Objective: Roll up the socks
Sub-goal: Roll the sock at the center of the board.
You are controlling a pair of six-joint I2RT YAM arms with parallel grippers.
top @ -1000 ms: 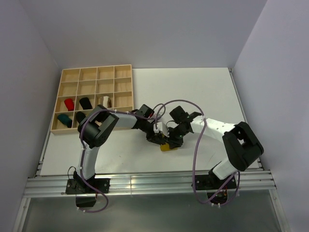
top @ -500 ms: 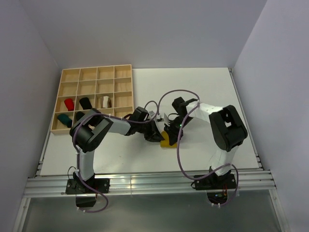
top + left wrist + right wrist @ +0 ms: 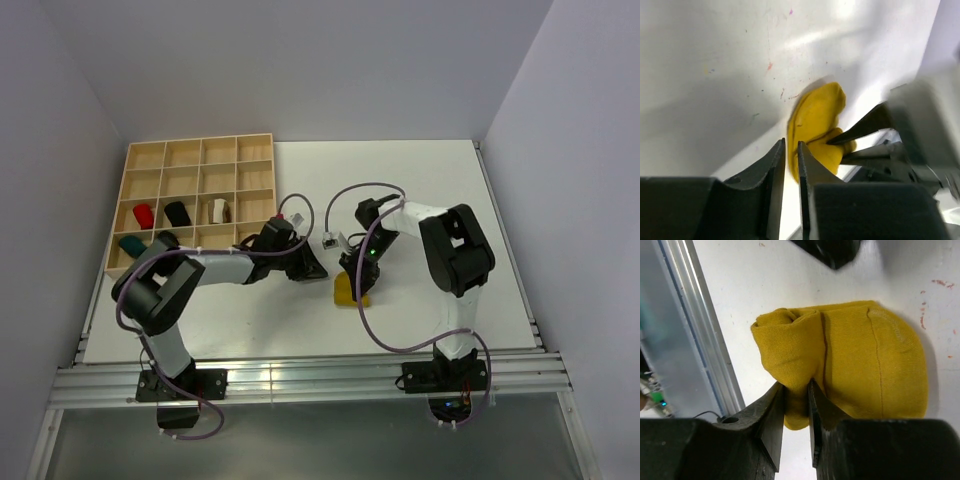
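Note:
The mustard yellow sock (image 3: pixel 346 291) lies partly folded on the white table, near the middle front. My right gripper (image 3: pixel 358 270) is shut on a bunched fold at the sock's edge (image 3: pixel 790 352), fingertips (image 3: pixel 815 390) pressed into the fabric. My left gripper (image 3: pixel 311 268) sits just left of the sock, its jaws almost closed with nothing between them. In the left wrist view the sock (image 3: pixel 815 117) lies just beyond my left fingertips (image 3: pixel 779 150), with the right gripper's fingers (image 3: pixel 867 127) on its far side.
A wooden compartment tray (image 3: pixel 255 146) stands at the back left. It holds rolled socks: red (image 3: pixel 143 215), black (image 3: pixel 177 212), white with brown (image 3: pixel 220 210), teal (image 3: pixel 131 245) and a dark one (image 3: pixel 165 240). An aluminium rail (image 3: pixel 300 380) runs along the front edge.
My left gripper has drawn back to the left, off the sock. My right gripper stays on the sock while the right arm's elbow has swung inward.

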